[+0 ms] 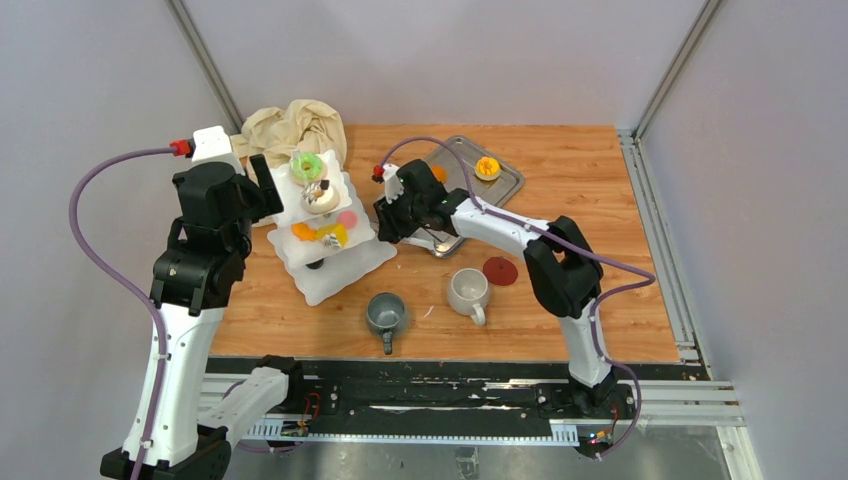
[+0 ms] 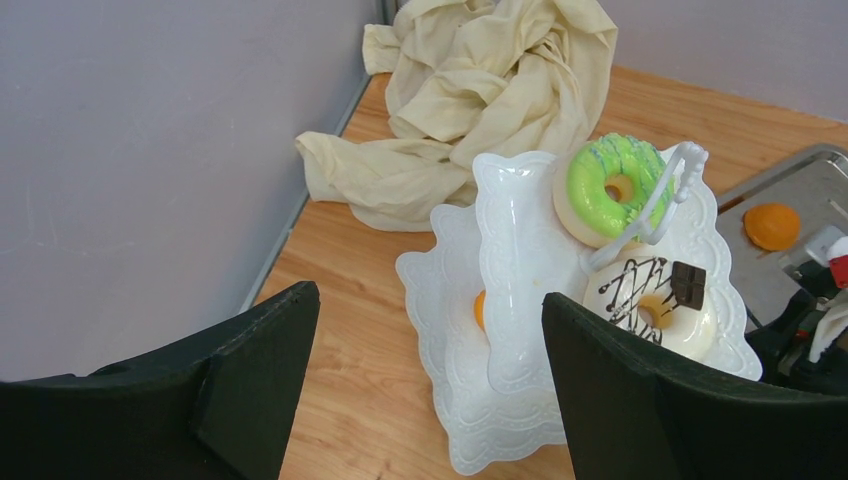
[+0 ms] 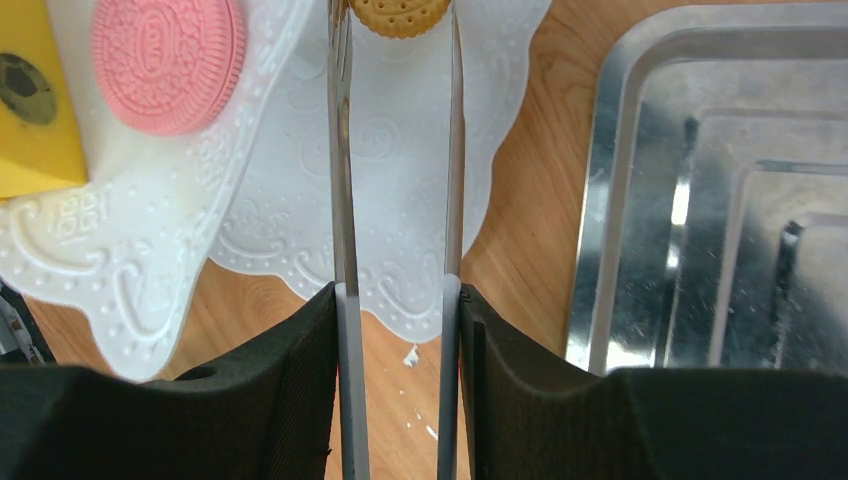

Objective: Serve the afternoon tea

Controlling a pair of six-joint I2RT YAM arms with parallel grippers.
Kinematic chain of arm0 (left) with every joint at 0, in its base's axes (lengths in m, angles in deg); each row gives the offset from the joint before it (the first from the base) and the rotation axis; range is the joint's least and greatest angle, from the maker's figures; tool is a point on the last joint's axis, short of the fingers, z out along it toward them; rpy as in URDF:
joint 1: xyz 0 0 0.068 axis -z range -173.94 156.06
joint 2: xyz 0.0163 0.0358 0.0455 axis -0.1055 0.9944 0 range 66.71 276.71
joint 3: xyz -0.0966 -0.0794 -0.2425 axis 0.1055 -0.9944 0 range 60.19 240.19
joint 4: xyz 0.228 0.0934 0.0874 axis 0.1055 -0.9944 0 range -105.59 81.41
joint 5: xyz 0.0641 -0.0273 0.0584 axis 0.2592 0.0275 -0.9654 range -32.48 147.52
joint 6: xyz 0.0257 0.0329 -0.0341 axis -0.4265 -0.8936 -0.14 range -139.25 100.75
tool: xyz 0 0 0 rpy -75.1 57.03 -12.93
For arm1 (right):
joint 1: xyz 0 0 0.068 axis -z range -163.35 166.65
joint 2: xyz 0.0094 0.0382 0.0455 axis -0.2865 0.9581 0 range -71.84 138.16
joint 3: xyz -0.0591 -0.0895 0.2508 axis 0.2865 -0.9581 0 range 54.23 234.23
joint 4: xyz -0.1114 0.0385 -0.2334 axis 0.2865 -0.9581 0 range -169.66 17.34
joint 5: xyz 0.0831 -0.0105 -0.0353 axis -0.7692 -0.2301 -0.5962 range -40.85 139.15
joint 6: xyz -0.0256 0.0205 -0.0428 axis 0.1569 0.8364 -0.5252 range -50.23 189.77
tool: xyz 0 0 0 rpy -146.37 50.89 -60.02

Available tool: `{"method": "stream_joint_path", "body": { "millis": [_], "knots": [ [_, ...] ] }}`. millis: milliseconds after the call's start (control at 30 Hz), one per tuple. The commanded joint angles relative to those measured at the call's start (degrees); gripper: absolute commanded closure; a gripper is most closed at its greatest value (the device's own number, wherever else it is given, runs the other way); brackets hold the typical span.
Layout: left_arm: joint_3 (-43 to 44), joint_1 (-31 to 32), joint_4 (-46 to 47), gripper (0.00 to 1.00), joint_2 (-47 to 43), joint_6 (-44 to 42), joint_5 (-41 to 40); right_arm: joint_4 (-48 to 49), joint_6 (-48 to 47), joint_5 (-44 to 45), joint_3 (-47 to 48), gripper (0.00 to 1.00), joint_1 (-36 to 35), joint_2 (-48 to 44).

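Observation:
The white three-tier stand (image 1: 330, 275) (image 2: 520, 250) (image 3: 260, 230) stands left of centre. Its top tier carries a green ring doughnut (image 1: 307, 166) (image 2: 608, 185) and a white chocolate-striped doughnut (image 1: 320, 197) (image 2: 650, 305). A pink biscuit (image 3: 168, 62) and a yellow slab (image 3: 30, 100) lie on a lower tier. My right gripper (image 1: 392, 218) (image 3: 397, 300) is shut on metal tongs (image 3: 345, 200), whose tips pinch a yellow biscuit (image 3: 400, 15) over the stand's edge. My left gripper (image 1: 262, 185) (image 2: 430, 297) is open and holds nothing, just left of the stand. The grey mug (image 1: 386, 313) and white mug (image 1: 468, 290) sit in front.
A steel tray (image 1: 505, 185) (image 3: 700, 200) behind the right arm holds orange pastries (image 1: 487, 167) (image 2: 771, 226). A beige cloth (image 1: 295, 125) (image 2: 480, 90) is heaped at the back left corner. A red disc (image 1: 500, 270) lies beside the white mug. Walls close in on both sides.

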Motion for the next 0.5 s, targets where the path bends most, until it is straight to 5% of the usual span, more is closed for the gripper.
{"method": "stream_joint_path", "body": {
  "millis": [0,467],
  "knots": [
    [0.49,0.38,0.73,0.13,0.09,-0.65,-1.48,3.57,-0.80,-2.64,4.39,0.81,-1.26,2.63],
    [2.10,0.42,-0.07,0.13,1.10,-1.23,-1.47,2.83,-1.66,-6.32,11.80,0.76,-2.39,8.99]
  ]
}}
